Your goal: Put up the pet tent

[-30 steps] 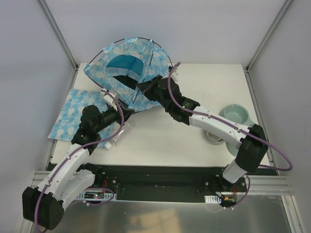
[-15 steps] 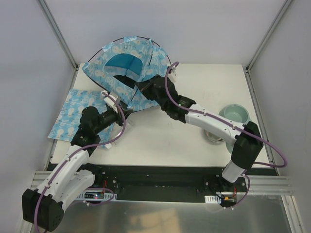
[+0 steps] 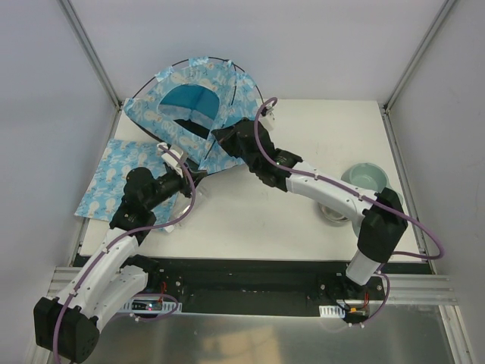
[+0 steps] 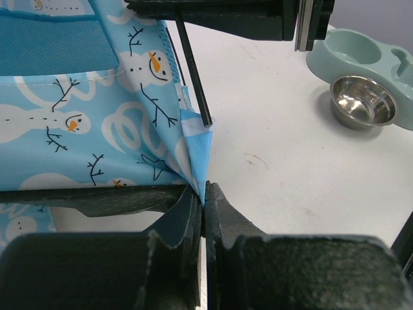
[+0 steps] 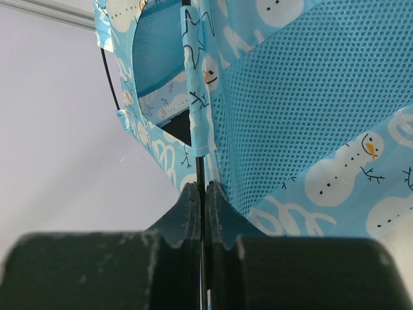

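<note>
Blue snowman-print tent, domed, arched doorway facing up, at far left of worktop. Grips: left tool pinched tight on tent's corner hem; right tool clamped on thin black pole. One steel bowl sits beside green feeder

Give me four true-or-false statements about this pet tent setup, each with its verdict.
1. The left claw is shut on a corner of the blue snowman-print fabric pet tent. True.
2. The right claw is open. False: it is shut on the tent's thin black pole.
3. A round steel bowl sits beside the pale green plastic feeder. True.
4. The flat light-blue printed mat lies at the table's right edge. False: it lies at the left.
</note>
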